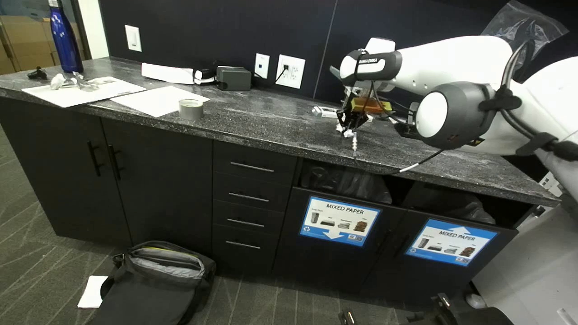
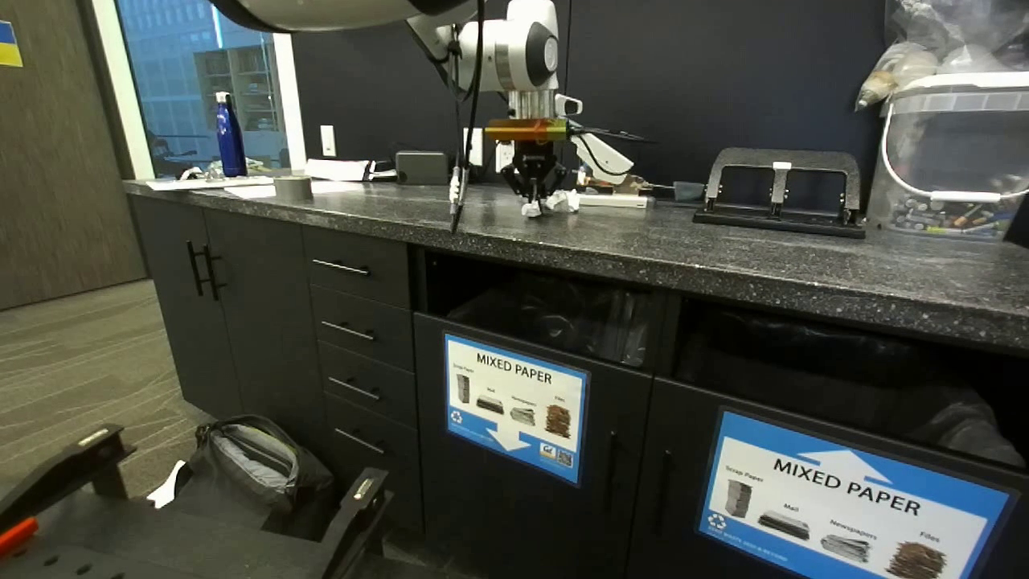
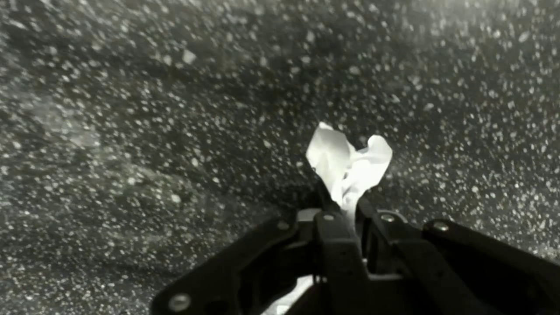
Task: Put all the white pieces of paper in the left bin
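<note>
1. Gripper (image 3: 348, 208) clamped tight on a crumpled white paper scrap (image 3: 354, 173), low over the counter (image 1: 271, 122); touching or not, can't tell.
2. White just beside is more of the same scrap, held too.
3. In the way: cable (image 1: 409, 168), drooping across the counter's front edge in an exterior view.
4. Below that edge, here's the left bin (image 1: 329, 262): dark front, blue-bordered label (image 1: 340, 220), clear liner (image 1: 356, 183) showing. Right bin (image 1: 420, 276) next door, labelled likewise.
5. Off to the side, in an exterior view: hole punch (image 2: 776, 193), then clear bucket (image 2: 973, 80) w/ small bits (image 2: 961, 215) inside.
6. Opp. dir.: tape roll (image 1: 191, 108), flat white sheets (image 1: 156, 101), grey box (image 1: 234, 78), blue bottle (image 1: 65, 40). Crumpled whitish bits (image 1: 58, 81) on the farther sheet, too small to ID.
7. Counter surface: black, pale specks all over, lighter smears here & there.
8. Room: open dark bag (image 1: 149, 293) on patterned carpet (image 1: 244, 302), dark wall (image 1: 203, 27) w/ outlets (image 1: 290, 71); window (image 2: 201, 88) & wood door (image 2: 68, 161) furthest off, in an exterior view.
</note>
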Robot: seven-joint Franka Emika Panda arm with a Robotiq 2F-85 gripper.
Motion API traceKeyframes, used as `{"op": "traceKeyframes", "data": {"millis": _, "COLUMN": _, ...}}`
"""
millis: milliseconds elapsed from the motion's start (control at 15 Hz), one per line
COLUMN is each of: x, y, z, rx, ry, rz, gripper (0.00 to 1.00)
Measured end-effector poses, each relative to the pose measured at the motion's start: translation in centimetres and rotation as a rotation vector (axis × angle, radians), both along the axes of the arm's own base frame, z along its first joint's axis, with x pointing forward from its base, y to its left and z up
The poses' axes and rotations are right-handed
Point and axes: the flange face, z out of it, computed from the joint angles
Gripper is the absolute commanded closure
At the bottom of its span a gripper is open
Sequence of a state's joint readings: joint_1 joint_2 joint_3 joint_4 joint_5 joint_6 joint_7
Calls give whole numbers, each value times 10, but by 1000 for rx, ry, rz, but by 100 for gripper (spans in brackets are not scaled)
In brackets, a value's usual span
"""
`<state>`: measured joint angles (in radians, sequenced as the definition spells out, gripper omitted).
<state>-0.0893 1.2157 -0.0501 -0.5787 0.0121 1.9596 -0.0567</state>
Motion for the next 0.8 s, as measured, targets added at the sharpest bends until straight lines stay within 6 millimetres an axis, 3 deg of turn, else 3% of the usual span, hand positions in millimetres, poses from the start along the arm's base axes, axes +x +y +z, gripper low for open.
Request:
{"op": "traceKeyframes", "data": {"millis": 467, "x": -58, "y": -87, "z": 0, "rx": 61, "ry": 341, "rz": 95, "gripper": 86}}
{"op": "traceKeyframes", "data": {"millis": 800, "x": -110, "y": -128, "z": -10, "rx": 141, "ry": 542, "rz": 227, "gripper": 87}}
